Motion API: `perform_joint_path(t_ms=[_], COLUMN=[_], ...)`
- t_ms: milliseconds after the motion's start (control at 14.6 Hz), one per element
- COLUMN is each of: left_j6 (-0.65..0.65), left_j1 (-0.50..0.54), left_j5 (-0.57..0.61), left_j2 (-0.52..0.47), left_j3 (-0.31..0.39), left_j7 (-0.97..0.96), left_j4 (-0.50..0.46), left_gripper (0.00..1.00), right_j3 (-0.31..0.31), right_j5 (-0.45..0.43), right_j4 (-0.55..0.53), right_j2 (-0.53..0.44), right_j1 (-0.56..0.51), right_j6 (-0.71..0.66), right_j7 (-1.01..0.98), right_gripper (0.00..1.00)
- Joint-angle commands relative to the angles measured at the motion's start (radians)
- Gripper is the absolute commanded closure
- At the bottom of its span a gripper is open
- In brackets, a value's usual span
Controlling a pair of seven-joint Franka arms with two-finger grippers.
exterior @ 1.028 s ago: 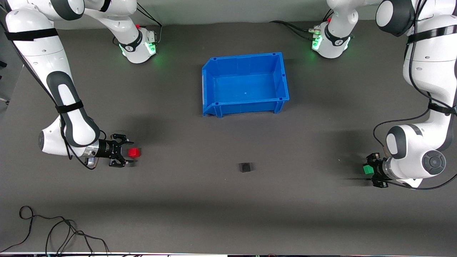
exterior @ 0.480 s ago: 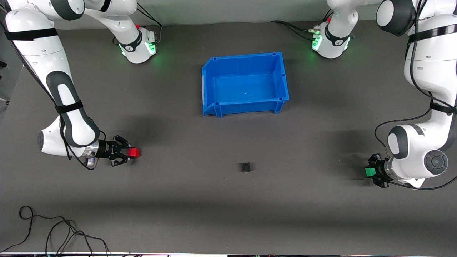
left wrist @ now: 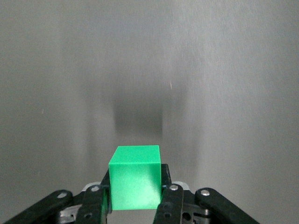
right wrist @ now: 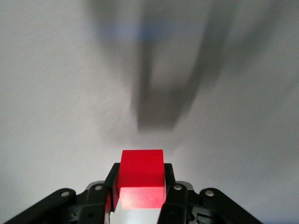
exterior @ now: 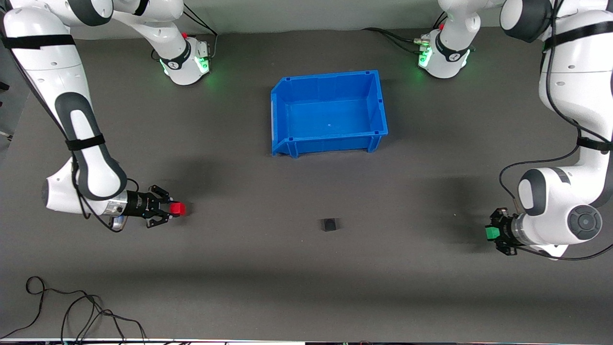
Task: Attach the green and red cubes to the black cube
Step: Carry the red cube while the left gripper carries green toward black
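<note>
The small black cube (exterior: pixel 329 224) lies on the dark table, nearer to the front camera than the bin. My right gripper (exterior: pixel 173 209) is shut on the red cube (exterior: pixel 178 208), held low over the table toward the right arm's end; in the right wrist view the red cube (right wrist: pixel 142 179) sits between the fingers (right wrist: pixel 171 196). My left gripper (exterior: pixel 490 233) is shut on the green cube (exterior: pixel 491 233), low over the table toward the left arm's end; in the left wrist view the green cube (left wrist: pixel 135 178) is clamped between the fingers (left wrist: pixel 170 198).
An empty blue bin (exterior: pixel 280 103) stands farther from the front camera than the black cube. Black cables (exterior: pixel 72 309) lie on the table at the near edge toward the right arm's end. Both arm bases (exterior: pixel 186 62) stand along the table's edge farthest from the camera.
My right gripper has shut on the red cube and raised it slightly. My left gripper, holding the green cube, has shifted a little and lifted it off the table.
</note>
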Motion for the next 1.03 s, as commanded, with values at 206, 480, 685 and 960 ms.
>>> perform_joint_path(t_ms=[206,480,685,960], left_j6=[-0.033,-0.024,-0.016,-0.013], left_j1=[-0.117,-0.2,-0.275,-0.35], left_j5=[0.002,-0.001,-0.007,-0.039], left_j2=[-0.02,-0.012,-0.004,-0.003], left_j3=[0.008,0.006,0.002,-0.003], left_j7=[-0.174,-0.303,-0.401,-0.46], left_j4=[0.032,0.063,0.068,0.066], left_gripper=[1.0,1.0,1.0,1.0], right_j3=[0.003,0.003,0.003,0.003], right_j5=[0.024,0.018,0.024,0.024], right_j4=[0.167,0.32,0.419,0.493], right_j2=[0.035,0.126,0.209,0.272], right_j1=[0.053,0.147,0.23,0.354], right_j6=[-0.033,-0.031,-0.01,0.076], right_j7=[0.091,0.211,0.31,0.435], right_gripper=[0.91,0.91,0.9,0.9])
